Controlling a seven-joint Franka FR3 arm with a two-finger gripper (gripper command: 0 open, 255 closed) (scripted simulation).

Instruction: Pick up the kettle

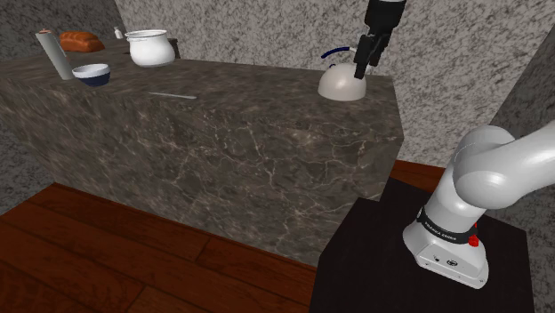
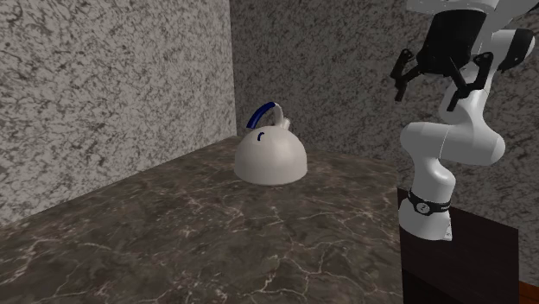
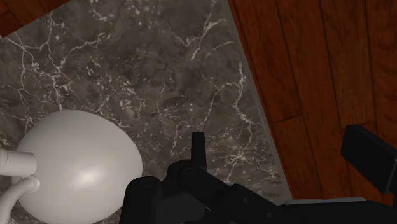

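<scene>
**Black gripper (image 3: 277, 137) (image 1: 365, 67) (image 2: 436, 86), fingers spread, hangs above the kettle (image 3: 79, 165) (image 1: 342, 82) (image 2: 270, 155)**

Both black fingers (image 3: 197, 145) stand well apart with nothing between them but dark marble counter (image 3: 146, 70) (image 1: 267, 133) (image 2: 216, 242) and, past its edge, red-brown wooden floor (image 3: 318, 76) (image 1: 107, 249). In the wrist view the kettle lies off to one side of the fingers, not between them and not touched.

The kettle is a rounded white dome with a blue arched handle (image 2: 262, 114). It sits upright on the counter, close to where two speckled grey walls (image 2: 112, 78) meet. In the second exterior view the gripper is higher than the kettle and well off to its right — on the side of the counter's edge.

Far from the kettle, at the counter's other end in the shoulder view, stand a white pot (image 1: 149, 49), a white bowl with a blue band (image 1: 92, 74), a brown loaf (image 1: 80, 40) and a pale leaning cylinder (image 1: 53, 55). A thin pale utensil (image 1: 172, 94) lies flat between those and the kettle — too small to name. Below the kettle's end of the counter, the arm's white base (image 1: 449, 236) rests on its black stand (image 1: 374, 267).
</scene>
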